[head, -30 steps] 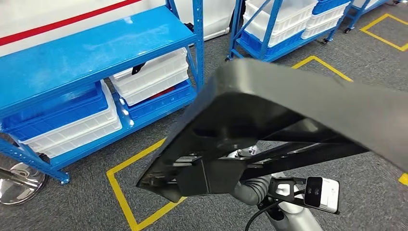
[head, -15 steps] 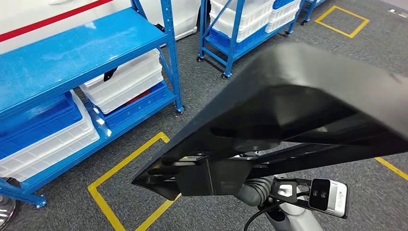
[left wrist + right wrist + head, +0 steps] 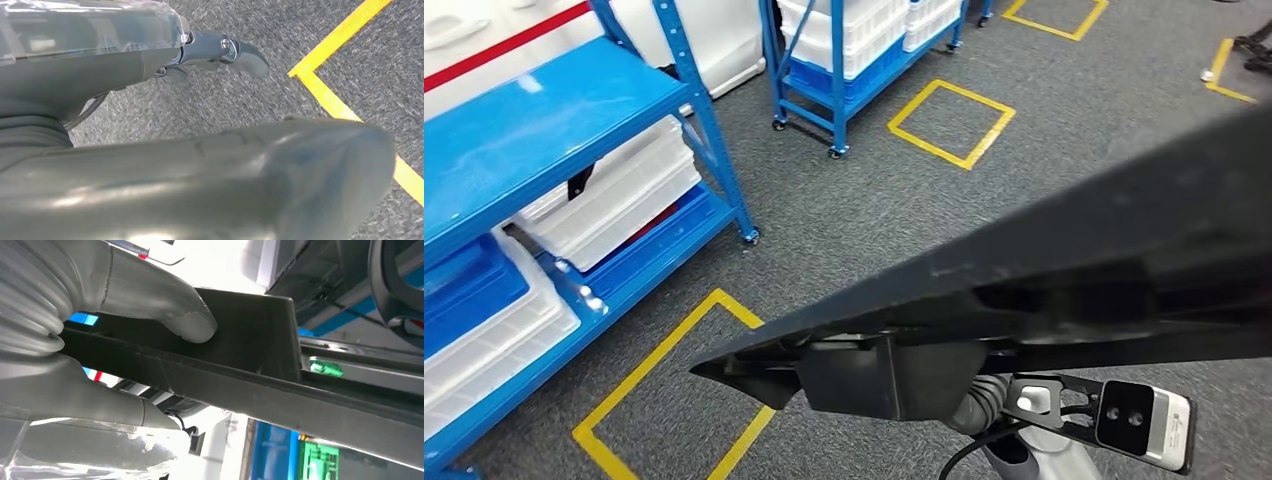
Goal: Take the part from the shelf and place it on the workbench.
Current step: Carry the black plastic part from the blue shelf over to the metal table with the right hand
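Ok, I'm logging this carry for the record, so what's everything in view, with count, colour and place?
Part: one, black, long, held across the head view's foreground.
Shelf racks: two, blue, left and top centre.
Bins: several, white and blue, on the racks.
Floor squares: several, yellow tape outlines on grey carpet.
Right hand: grey, grips the part's edge.
Left hand: grey, above the carpet beside the part; its hold unclear.
Wrist camera: one, white and black, bottom right.

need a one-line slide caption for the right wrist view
Right hand grips the long black part, thumb pressed on its flat face, with blue shelving blurred behind.
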You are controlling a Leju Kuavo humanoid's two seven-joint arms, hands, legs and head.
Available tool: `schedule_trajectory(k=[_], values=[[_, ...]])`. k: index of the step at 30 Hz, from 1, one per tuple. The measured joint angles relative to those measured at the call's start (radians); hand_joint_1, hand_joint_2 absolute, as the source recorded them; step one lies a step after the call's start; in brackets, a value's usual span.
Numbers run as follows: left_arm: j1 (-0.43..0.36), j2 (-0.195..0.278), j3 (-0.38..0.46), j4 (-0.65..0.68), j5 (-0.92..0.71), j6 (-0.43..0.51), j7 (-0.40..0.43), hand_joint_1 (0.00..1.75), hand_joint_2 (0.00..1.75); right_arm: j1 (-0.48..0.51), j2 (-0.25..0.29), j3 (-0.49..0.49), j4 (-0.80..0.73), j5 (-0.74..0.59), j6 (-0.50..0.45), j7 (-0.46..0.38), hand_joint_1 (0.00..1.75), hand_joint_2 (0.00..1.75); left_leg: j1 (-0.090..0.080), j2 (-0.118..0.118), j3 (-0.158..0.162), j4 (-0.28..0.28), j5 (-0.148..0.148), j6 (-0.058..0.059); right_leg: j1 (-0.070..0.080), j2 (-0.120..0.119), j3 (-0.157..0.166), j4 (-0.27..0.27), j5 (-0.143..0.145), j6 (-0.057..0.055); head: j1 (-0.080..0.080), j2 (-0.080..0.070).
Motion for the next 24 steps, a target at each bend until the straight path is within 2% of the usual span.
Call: schedule_trajectory(k=[1, 2, 3, 4, 6, 7, 8, 10, 11, 13, 14, 15, 16, 17, 18, 19, 21, 22, 23, 24], values=[[0.001, 0.002, 0.0, 0.0, 0.002, 0.0, 0.002, 0.0, 0.0, -0.001, 0.004, 0.0, -0.003, -0.003, -0.002, 0.009, 1.75, 1.75, 0.0, -0.005, -0.027, 0.055, -0.015, -0.001, 0.002, 0.013, 0.0, 0.002, 0.0, -0.001, 0.0, 0.0], [0.002, 0.004, 0.001, 0.0, 0.004, 0.0, 0.003, 0.0, 0.0, -0.003, 0.006, 0.0, -0.006, -0.007, -0.003, 0.017, 1.75, 1.75, -0.001, -0.007, -0.041, 0.076, -0.01, 0.0, 0.003, 0.026, -0.001, 0.005, -0.001, -0.002, 0.0, 0.0], [0.002, 0.006, 0.001, 0.0, 0.004, -0.001, 0.003, 0.0, 0.0, -0.008, 0.008, 0.0, -0.007, -0.011, -0.004, 0.021, 1.75, 1.75, -0.001, -0.009, -0.036, 0.057, 0.015, 0.001, 0.004, 0.039, -0.001, 0.008, -0.002, -0.002, 0.0, 0.0], [0.001, 0.009, 0.001, 0.0, 0.001, -0.003, 0.002, 0.0, 0.0, -0.014, 0.009, 0.0, -0.008, -0.015, -0.005, 0.024, 1.75, 1.75, 0.0, -0.015, -0.016, 0.004, 0.053, 0.004, 0.004, 0.052, -0.001, 0.012, -0.003, -0.001, 0.0, 0.0], [-0.001, 0.015, 0.0, 0.0, -0.01, -0.009, -0.003, 0.0, 0.0, -0.03, 0.009, 0.001, -0.008, -0.021, -0.012, 0.026, 1.75, 1.75, 0.002, -0.054, 0.036, -0.126, 0.114, 0.01, 0.004, 0.076, -0.005, 0.022, -0.006, 0.004, 0.001, 0.0], [-0.002, 0.018, 0.0, 0.0, -0.018, -0.011, -0.007, 0.0, 0.0, -0.036, 0.009, 0.001, -0.008, -0.024, -0.018, 0.026, 1.75, 1.75, 0.002, -0.07, 0.052, -0.167, 0.127, 0.012, 0.003, 0.087, -0.01, 0.026, -0.006, 0.009, 0.001, 0.0], [-0.004, 0.021, 0.0, 0.0, -0.025, -0.014, -0.01, 0.0, 0.0, -0.041, 0.009, 0.001, -0.009, -0.026, -0.025, 0.026, 1.75, 1.75, 0.001, -0.081, 0.059, -0.185, 0.128, 0.016, 0.002, 0.097, -0.015, 0.027, -0.004, 0.014, 0.001, 0.0], [-0.009, 0.026, -0.003, 0.0, -0.037, -0.02, -0.015, 0.0, 0.0, -0.045, 0.009, 0.001, -0.011, -0.035, -0.036, 0.026, 1.75, 1.75, 0.0, -0.067, 0.062, -0.192, 0.131, 0.024, 0.0, 0.114, -0.022, 0.025, 0.002, 0.027, 0.0, 0.0], [-0.012, 0.029, -0.005, 0.0, -0.042, -0.025, -0.016, 0.0, 0.0, -0.046, 0.008, 0.001, -0.014, -0.04, -0.04, 0.027, 1.75, 1.75, 0.001, -0.057, 0.063, -0.196, 0.135, 0.031, 0.001, 0.105, -0.025, 0.03, -0.001, 0.033, 0.001, 0.0], [-0.016, 0.034, -0.008, 0.0, -0.046, -0.032, -0.016, 0.0, 0.0, -0.052, 0.007, 0.002, -0.02, -0.048, -0.046, 0.029, 1.75, 1.75, 0.004, -0.034, 0.065, -0.205, 0.141, 0.043, 0.004, 0.057, -0.05, 0.084, -0.036, 0.043, 0.007, 0.0], [-0.016, 0.037, -0.009, 0.0, -0.046, -0.033, -0.015, 0.0, 0.0, -0.053, 0.006, 0.003, -0.023, -0.051, -0.048, 0.031, 1.75, 1.75, 0.002, -0.022, 0.066, -0.206, 0.141, 0.046, 0.003, 0.027, -0.077, 0.142, -0.068, 0.048, 0.01, 0.0], [-0.015, 0.039, -0.009, 0.0, -0.044, -0.033, -0.015, 0.0, 0.0, -0.051, 0.004, 0.005, -0.025, -0.052, -0.049, 0.029, 1.75, 1.75, 0.0, -0.009, 0.066, -0.206, 0.141, 0.048, 0.0, 0.01, -0.109, 0.208, -0.1, 0.052, 0.013, 0.0], [-0.014, 0.04, -0.009, 0.0, -0.04, -0.032, -0.014, 0.0, 0.0, -0.045, 0.002, 0.008, -0.027, -0.052, -0.046, 0.025, 1.75, 1.75, -0.001, 0.004, 0.066, -0.206, 0.14, 0.049, -0.003, 0.002, -0.136, 0.265, -0.12, 0.056, 0.013, 0.0], [-0.014, 0.041, -0.009, 0.0, -0.034, -0.032, -0.013, 0.0, 0.0, -0.037, 0.0, 0.012, -0.027, -0.052, -0.039, 0.017, 1.75, 1.75, -0.002, 0.017, 0.066, -0.206, 0.139, 0.049, -0.006, -0.003, -0.15, 0.293, -0.124, 0.058, 0.013, 0.0], [-0.014, 0.041, -0.008, 0.0, -0.027, -0.032, -0.012, 0.0, 0.0, -0.029, -0.003, 0.017, -0.028, -0.052, -0.03, 0.007, 1.75, 1.75, -0.002, 0.028, 0.067, -0.205, 0.137, 0.048, -0.008, -0.006, -0.144, 0.281, -0.107, 0.058, 0.013, 0.0], [-0.015, 0.041, -0.007, 0.0, -0.021, -0.032, -0.012, 0.0, 0.0, -0.022, -0.005, 0.021, -0.029, -0.052, -0.02, -0.002, 1.75, 1.75, -0.002, 0.04, 0.07, -0.205, 0.135, 0.047, -0.008, -0.013, -0.116, 0.229, -0.076, 0.057, 0.013, 0.0], [-0.015, 0.04, -0.004, 0.0, -0.01, -0.034, -0.017, 0.0, 0.0, -0.017, -0.007, 0.029, -0.035, -0.051, -0.006, -0.012, 1.75, 1.75, -0.005, 0.059, 0.077, -0.205, 0.129, 0.041, -0.002, -0.052, -0.042, 0.089, -0.022, 0.049, 0.013, 0.0], [-0.015, 0.039, -0.003, 0.0, -0.008, -0.035, -0.021, 0.0, 0.0, -0.017, -0.007, 0.032, -0.04, -0.051, -0.002, -0.013, 1.75, 1.75, -0.006, 0.067, 0.08, -0.206, 0.126, 0.037, 0.004, -0.067, -0.018, 0.04, -0.009, 0.042, 0.013, 0.0], [-0.014, 0.038, -0.001, 0.0, -0.005, -0.038, -0.026, 0.0, 0.0, -0.018, -0.008, 0.033, -0.043, -0.051, 0.0, -0.014, 1.75, 1.75, -0.008, 0.076, 0.082, -0.207, 0.124, 0.032, 0.009, -0.075, -0.008, 0.018, -0.007, 0.036, 0.013, 0.0], [-0.014, 0.037, 0.001, 0.0, -0.004, -0.042, -0.031, 0.0, 0.0, -0.018, -0.008, 0.033, -0.046, -0.052, 0.001, -0.013, 1.75, 1.75, -0.009, 0.085, 0.084, -0.21, 0.123, 0.027, 0.014, -0.068, -0.009, 0.015, -0.008, 0.031, 0.012, 0.0]])
